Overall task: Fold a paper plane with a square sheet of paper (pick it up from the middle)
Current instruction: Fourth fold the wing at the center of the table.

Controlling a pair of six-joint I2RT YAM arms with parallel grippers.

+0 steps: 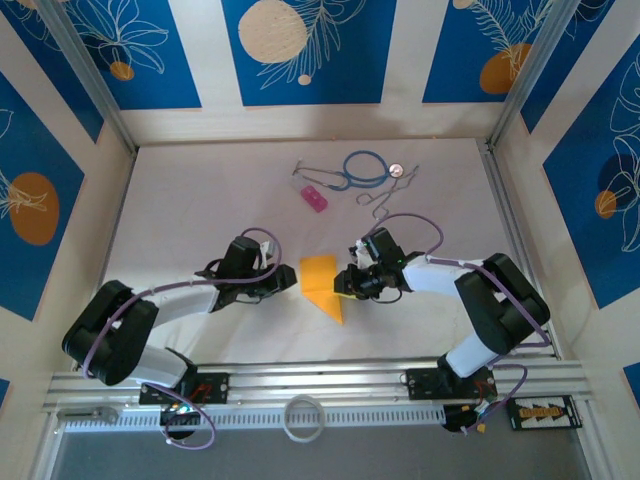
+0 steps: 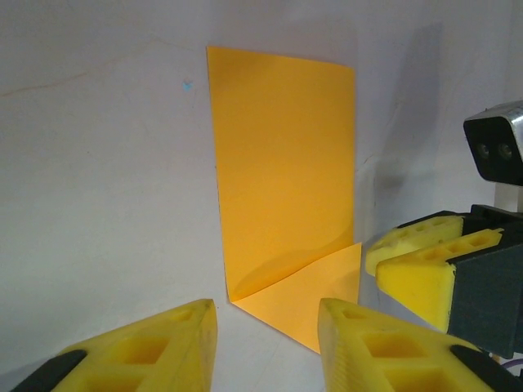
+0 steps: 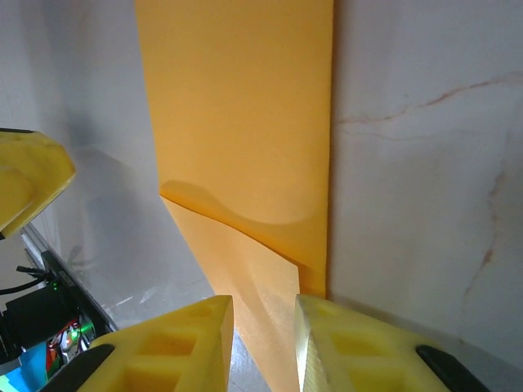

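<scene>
Both jaws parted, empty: left gripper (image 1: 290,283) and right gripper (image 1: 344,286) flank the folded square sheet of paper (image 1: 319,278); we see its long axis eleven-to-five o'clock, tip toward five.

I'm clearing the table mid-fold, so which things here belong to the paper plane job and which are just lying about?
Belong to the job:
- the partly folded orange sheet of paper
- the left end effector and right end effector, one on each side of it

Just lying about:
- pink block
- blue looped tube
- white ring at the near edge
</scene>
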